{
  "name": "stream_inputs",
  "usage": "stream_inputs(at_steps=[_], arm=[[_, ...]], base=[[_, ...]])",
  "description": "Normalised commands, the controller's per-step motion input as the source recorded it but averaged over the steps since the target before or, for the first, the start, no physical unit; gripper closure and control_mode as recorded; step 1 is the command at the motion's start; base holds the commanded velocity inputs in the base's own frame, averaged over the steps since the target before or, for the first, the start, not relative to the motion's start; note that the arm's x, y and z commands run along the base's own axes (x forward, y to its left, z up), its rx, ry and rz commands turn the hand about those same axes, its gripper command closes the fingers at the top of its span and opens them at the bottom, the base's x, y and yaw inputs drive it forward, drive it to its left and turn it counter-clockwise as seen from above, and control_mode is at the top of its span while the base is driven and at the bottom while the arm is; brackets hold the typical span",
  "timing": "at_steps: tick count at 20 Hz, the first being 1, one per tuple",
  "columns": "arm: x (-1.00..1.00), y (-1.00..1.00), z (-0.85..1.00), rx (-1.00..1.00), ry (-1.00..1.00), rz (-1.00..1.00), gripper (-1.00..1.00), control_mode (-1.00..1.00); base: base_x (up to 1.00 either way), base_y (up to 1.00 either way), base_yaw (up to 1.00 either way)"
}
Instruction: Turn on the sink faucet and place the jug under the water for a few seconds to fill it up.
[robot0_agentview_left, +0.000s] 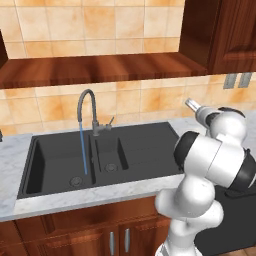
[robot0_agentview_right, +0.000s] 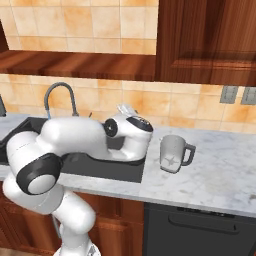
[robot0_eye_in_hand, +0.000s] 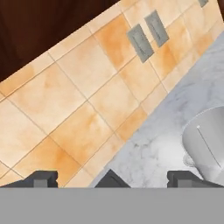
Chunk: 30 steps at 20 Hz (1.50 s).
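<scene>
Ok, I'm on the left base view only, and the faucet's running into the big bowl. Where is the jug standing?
Observer: The jug stands upright on the marble counter, just right of the sink, seen in the right base view.
Operator: Which way is its handle?
Observer: Its loop handle points right, away from the sink.
Operator: Is the gripper on it?
Observer: No. In the hand view the gripper is open with nothing between its tips, and the jug sits at that view's right edge.
</scene>
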Motion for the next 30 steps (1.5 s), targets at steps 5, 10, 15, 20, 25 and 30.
stream_inputs(at_steps=[5, 10, 15, 20, 25, 30], arm=[[0.00, 0.00, 0.67, 0.39, -0.14, -0.05, -1.00, -1.00], [0.00, 0.10, 0.96, 0.18, -0.37, 0.00, -1.00, -1.00], [0.00, 0.37, 0.55, 0.29, -0.33, 0.00, -1.00, -1.00], [-0.07, 0.43, 0.57, 0.38, -0.06, 0.00, -1.00, -1.00], [-0.24, 0.12, 0.99, 0.34, 0.10, 0.00, -1.00, -1.00], [-0.50, -0.39, 0.76, 0.12, 0.07, -0.01, -1.00, -1.00]], base=[[0.00, 0.00, 0.00], [0.00, 0.00, 0.00], [0.00, 0.00, 0.00], [0.00, 0.00, 0.00], [0.00, 0.00, 0.00], [0.00, 0.00, 0.00]])
